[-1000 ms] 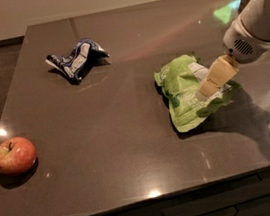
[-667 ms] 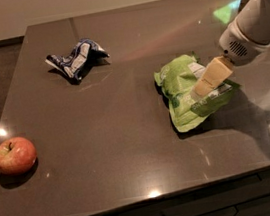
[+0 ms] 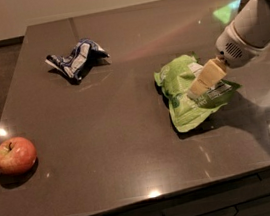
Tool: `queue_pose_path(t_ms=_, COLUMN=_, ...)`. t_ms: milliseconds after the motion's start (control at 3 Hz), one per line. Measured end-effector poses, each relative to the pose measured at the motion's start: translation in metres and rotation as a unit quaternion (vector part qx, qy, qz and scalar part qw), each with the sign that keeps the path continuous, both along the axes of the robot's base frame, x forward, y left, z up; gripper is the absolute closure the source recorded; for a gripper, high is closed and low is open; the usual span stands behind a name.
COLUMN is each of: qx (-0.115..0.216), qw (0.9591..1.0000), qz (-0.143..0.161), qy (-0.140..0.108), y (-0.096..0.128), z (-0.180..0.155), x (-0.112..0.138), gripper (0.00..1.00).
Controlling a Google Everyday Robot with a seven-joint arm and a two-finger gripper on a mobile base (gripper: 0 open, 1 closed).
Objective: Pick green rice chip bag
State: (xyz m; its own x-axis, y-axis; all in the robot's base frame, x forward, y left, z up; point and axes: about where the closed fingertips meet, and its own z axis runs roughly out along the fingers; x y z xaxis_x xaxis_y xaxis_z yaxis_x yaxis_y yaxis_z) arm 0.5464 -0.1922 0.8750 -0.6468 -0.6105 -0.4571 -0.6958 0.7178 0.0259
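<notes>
- Nearest the front edge of the dark, glossy desk (image 3: 131,151), a red apple (image 3: 14,155) sits close to the front-left corner, stem up, well apart from everything else.
- Further back, toward the right edge, the green rice chip bag (image 3: 177,82) lies flat and crumpled on the desk, about midway between the front and back edges. Its white label panel faces up on the side nearest the right edge.
- My claw (image 3: 196,90) comes in from the right edge, angled down and to the left, and its pale tip rests on the bag's upper face, just beside the label panel. Whether it is open or clamped I cannot tell; the bag lies on the desk, not lifted.
- Behind the claw, my white arm (image 3: 256,23) rises over the right edge toward the back-right corner.
- Farthest back, toward the back-left corner, a smaller crumpled dark blue and white bag (image 3: 76,59) lies well apart from the green one.
</notes>
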Motion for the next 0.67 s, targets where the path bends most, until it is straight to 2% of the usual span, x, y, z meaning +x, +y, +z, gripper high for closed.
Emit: queue_pose_path(t_ms=667, qx=0.025, qw=0.9997, qz=0.009, qy=0.0, y=0.0096, z=0.0042, x=0.002, gripper=0.64)
